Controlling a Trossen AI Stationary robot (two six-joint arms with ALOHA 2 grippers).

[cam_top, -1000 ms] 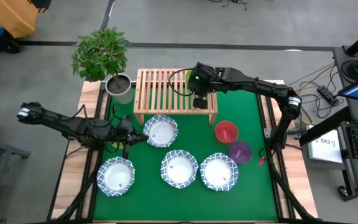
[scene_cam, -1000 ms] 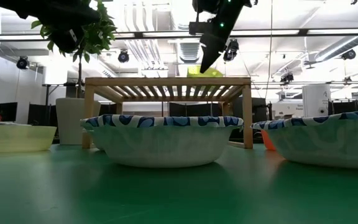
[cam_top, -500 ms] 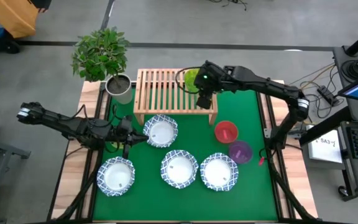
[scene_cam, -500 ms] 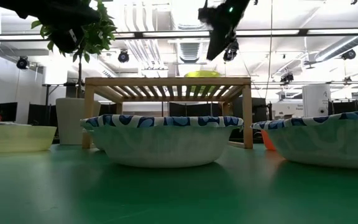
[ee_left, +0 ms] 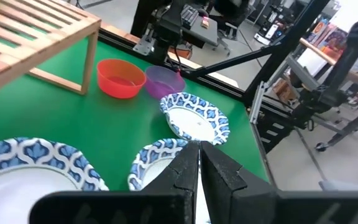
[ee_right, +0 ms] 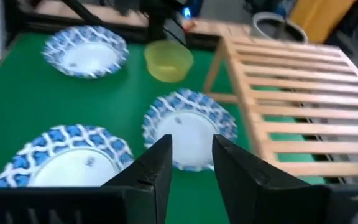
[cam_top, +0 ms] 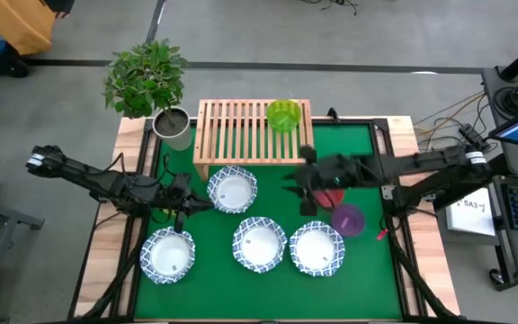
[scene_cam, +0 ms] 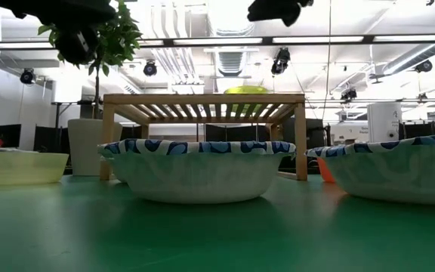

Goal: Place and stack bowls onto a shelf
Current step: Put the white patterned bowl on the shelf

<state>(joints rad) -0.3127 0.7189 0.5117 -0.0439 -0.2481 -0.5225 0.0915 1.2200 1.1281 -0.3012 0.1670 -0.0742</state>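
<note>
One green bowl [cam_top: 283,115] on shelf [cam_top: 232,131]

One bowl [cam_top: 283,115] on shelf [cam_top: 241,128] right end; four wide bowls [cam_top: 259,244] in front; plant pot [cam_top: 177,128] left of shelf.

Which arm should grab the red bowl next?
Right, probably. The right gripper hangs open beside the red bowl; the left gripper sits across the table by a patterned bowl.

- Two slim, matte black jointed arms, left arm [cam_top: 97,180] and right arm [cam_top: 412,165].
- White band near each arm's elbow.
- Each wrist ends in flat, dark, tapered fingers [ee_right: 157,163].
</note>
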